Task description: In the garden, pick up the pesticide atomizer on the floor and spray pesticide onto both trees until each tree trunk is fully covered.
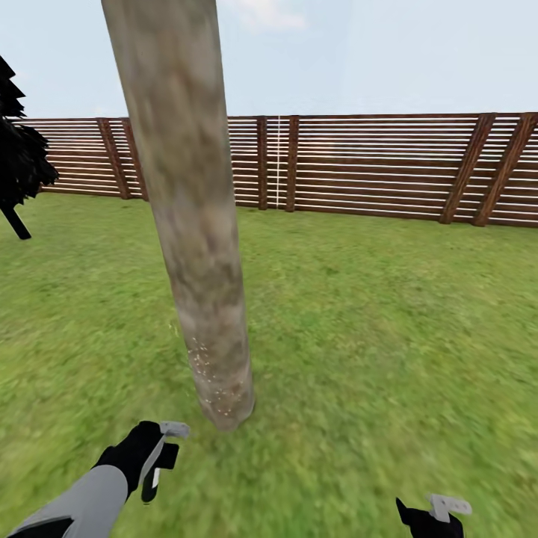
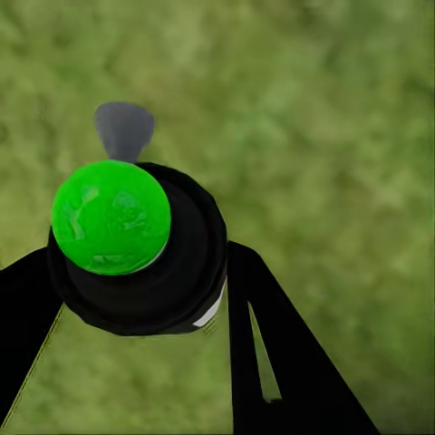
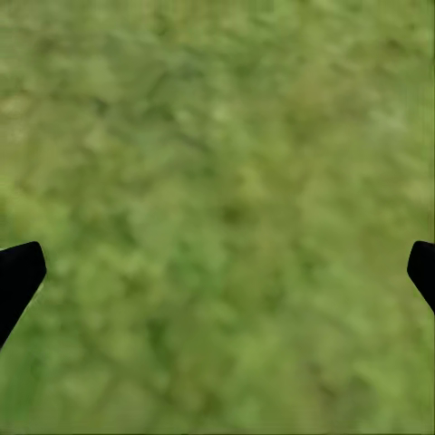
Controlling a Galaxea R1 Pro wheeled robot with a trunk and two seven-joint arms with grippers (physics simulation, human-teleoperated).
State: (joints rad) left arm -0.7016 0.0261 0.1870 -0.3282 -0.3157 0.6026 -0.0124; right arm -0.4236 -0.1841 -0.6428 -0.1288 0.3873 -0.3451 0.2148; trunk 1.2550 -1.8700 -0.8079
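One tree trunk (image 1: 196, 224) stands close in the head view, thick and grey-brown, rising from the green lawn (image 1: 388, 329) of the garden. Tiny white specks of pesticide (image 1: 213, 373) dot the trunk low down, near the grass. Higher up the bark looks bare. Behind the trunk runs a brown slat fence (image 1: 373, 168). Far off to the side of the trunk, by the fence, is a dark leafy plant (image 1: 19, 157).

Just below the foot of the trunk is the left hand (image 1: 161, 456). It holds something small and dark up near the trunk, which I think is the pesticide atomizer (image 1: 166, 453). The left arm reaches forward toward the trunk. The right hand (image 1: 437, 515) hangs low over the grass, well apart from the trunk.

From the left wrist, the atomizer (image 2: 145, 263) looks like a round black thing with a bright green ball on it and a small grey tab. The left hand's dark fingers (image 2: 272, 344) press on it from both sides. Grass lies beyond.

From the right wrist, two dark fingertips (image 3: 18, 276) stand spread wide, with nothing between them but grass.

I think the spraying step is going on now. Next the left hand should likely lift and aim higher, so the bare upper trunk gets covered too.
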